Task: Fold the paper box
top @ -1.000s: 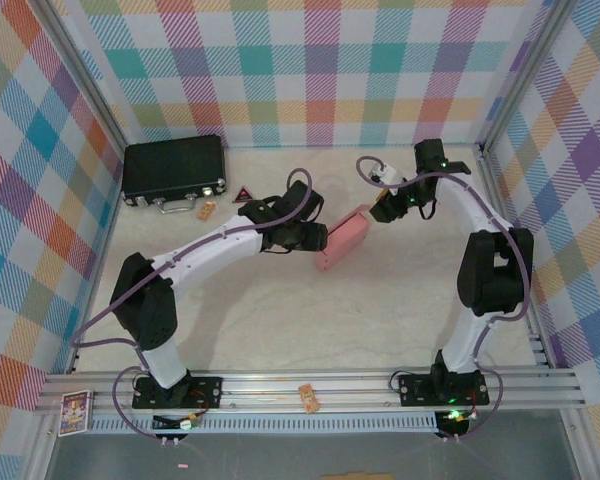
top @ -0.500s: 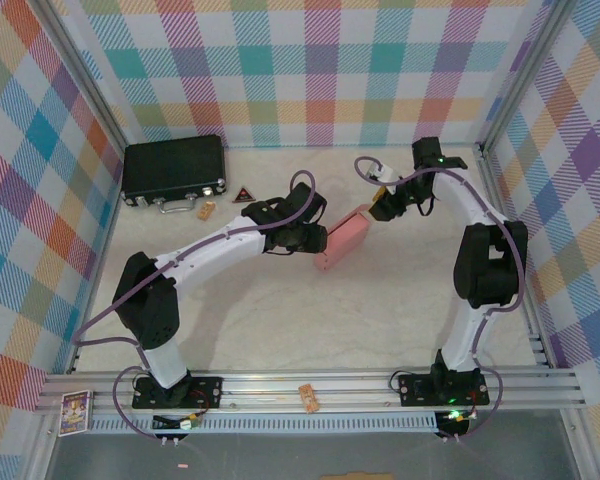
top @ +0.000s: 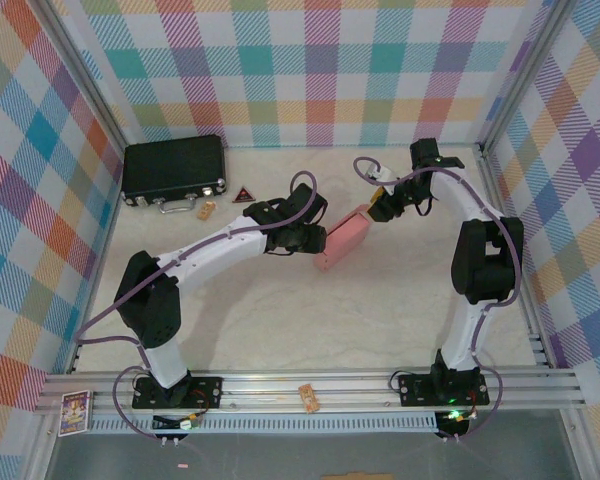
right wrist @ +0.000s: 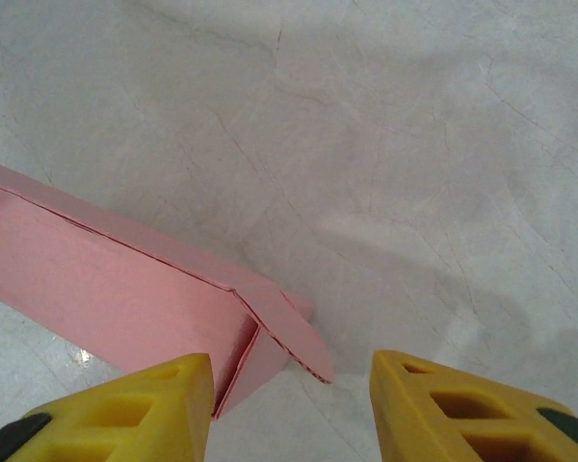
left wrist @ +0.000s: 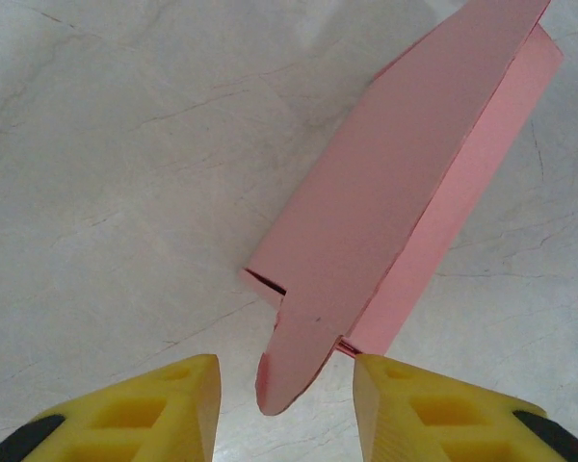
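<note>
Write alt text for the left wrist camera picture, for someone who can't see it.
A salmon-pink paper box lies partly folded on a pale marbled table, its rounded flap reaching between the two open yellow fingers of the left gripper.

— How many of each, seen from above?
— One paper box, one black case, one red triangle, two small tan pieces, two arms: left arm, right arm

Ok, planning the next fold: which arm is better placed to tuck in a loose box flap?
Left, probably. The left gripper is open with a rounded flap of the paper box jutting between its fingers. The right gripper is open too, but the flap there sits off-centre.
</note>
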Robot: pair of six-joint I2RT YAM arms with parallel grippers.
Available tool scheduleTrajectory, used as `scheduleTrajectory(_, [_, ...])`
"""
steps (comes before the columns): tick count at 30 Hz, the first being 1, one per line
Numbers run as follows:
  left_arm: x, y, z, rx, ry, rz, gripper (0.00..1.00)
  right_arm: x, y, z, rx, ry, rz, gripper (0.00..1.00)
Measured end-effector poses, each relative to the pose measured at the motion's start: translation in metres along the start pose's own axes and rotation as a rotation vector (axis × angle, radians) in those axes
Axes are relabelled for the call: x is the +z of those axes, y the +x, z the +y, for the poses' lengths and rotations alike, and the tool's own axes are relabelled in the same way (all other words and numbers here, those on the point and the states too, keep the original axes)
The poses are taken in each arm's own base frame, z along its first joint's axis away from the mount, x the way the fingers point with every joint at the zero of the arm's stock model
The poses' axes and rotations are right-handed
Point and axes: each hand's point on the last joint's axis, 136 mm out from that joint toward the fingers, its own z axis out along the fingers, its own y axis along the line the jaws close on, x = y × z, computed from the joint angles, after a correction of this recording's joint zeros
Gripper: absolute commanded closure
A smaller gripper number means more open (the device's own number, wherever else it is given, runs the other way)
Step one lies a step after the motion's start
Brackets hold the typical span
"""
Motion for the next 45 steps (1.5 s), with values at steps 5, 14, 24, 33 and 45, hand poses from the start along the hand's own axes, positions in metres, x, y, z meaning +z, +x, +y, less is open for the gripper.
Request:
scheduleTrajectory(5, [0.004,0.002,0.001,0.001,-0.005,0.008,0.61,0.001,-0.002,0.002,-0.002,-0.010,-0.004,0.58])
scheduleTrajectory(14, [0.015,0.008,0.000,0.008,-0.016,0.032,0.69,0.004,-0.003,0.005,-0.003,-0.021,-0.002,0.62])
scheduleTrajectory(24, [0.016,0.009,0.000,0.007,-0.016,0.034,0.80,0.008,-0.006,0.010,-0.008,-0.031,0.001,0.78])
scheduleTrajectory(33, [0.020,0.012,-0.001,0.008,-0.019,0.045,0.81,0.011,-0.007,0.010,0.000,-0.031,-0.003,0.88])
scheduleTrajectory(45, [0.020,0.011,-0.002,-0.006,-0.018,0.045,0.81,0.014,-0.008,0.013,0.001,-0.026,-0.006,0.94])
